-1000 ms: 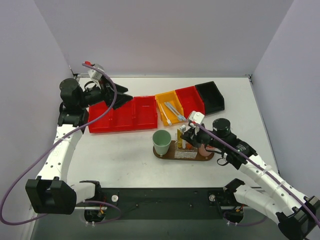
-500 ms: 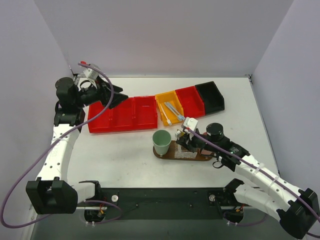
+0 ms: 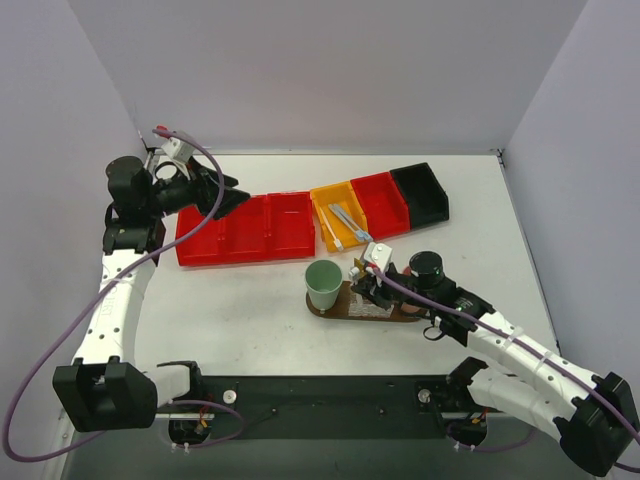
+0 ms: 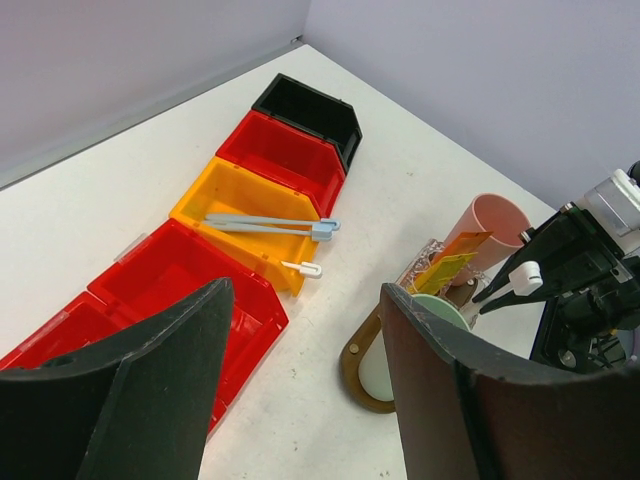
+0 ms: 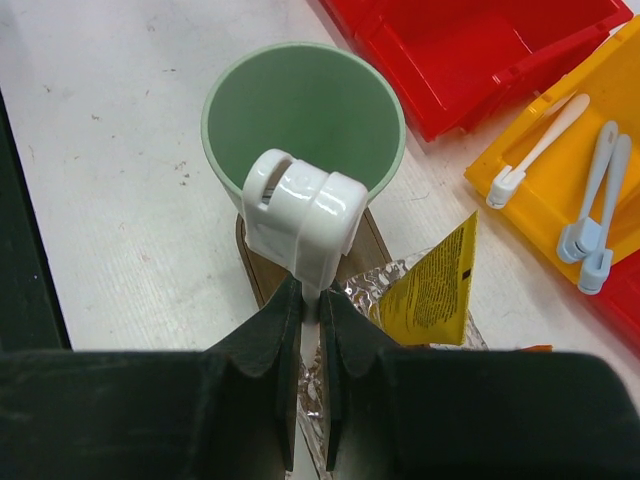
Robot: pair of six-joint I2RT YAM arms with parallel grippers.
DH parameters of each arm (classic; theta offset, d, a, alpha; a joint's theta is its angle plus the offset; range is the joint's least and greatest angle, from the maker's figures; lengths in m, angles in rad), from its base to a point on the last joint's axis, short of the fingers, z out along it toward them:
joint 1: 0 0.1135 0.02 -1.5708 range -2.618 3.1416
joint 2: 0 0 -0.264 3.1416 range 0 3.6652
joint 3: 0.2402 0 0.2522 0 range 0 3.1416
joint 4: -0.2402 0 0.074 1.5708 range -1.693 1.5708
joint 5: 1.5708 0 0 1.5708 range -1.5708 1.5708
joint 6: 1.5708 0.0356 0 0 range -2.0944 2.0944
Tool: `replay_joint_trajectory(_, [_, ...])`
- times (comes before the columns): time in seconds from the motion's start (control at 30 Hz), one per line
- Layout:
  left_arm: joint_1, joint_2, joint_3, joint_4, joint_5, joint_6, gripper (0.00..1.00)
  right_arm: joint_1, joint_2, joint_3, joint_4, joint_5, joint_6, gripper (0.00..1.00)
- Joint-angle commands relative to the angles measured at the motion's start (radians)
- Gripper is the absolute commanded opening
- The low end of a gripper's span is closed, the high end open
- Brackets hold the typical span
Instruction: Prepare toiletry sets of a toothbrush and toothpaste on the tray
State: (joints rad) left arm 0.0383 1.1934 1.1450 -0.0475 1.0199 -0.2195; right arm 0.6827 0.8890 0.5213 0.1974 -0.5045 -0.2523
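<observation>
The left gripper (image 3: 225, 195) hangs with its jaws wide and empty at 10 o'clock on the white table (image 3: 250, 300), by the row of red plastic bins (image 3: 245, 235). The flat dark brown wooden oval tray (image 3: 322, 311) lies at 5 o'clock from the table's middle, with a pale green plastic cup (image 3: 323, 284) on its 9 o'clock end. At the cup's 3 o'clock the right gripper (image 5: 309, 300) pinches a slim white toothbrush (image 5: 300, 215) above the tray, beside a flat yellow toothpaste tube (image 5: 435, 290) whose black print is too small to read.
</observation>
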Motion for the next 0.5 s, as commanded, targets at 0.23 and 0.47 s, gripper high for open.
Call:
replay_joint_trajectory(0.23, [0.012, -0.025, 0.013, 0.003, -0.006, 0.022, 0.71, 0.008, -0.001, -0.038, 0.088, -0.014, -0.038, 0.00])
replay_joint_trajectory(0.47, [0.014, -0.026, 0.002, 0.018, -0.001, 0.017, 0.70, 0.005, 0.014, -0.037, 0.097, -0.016, -0.024, 0.00])
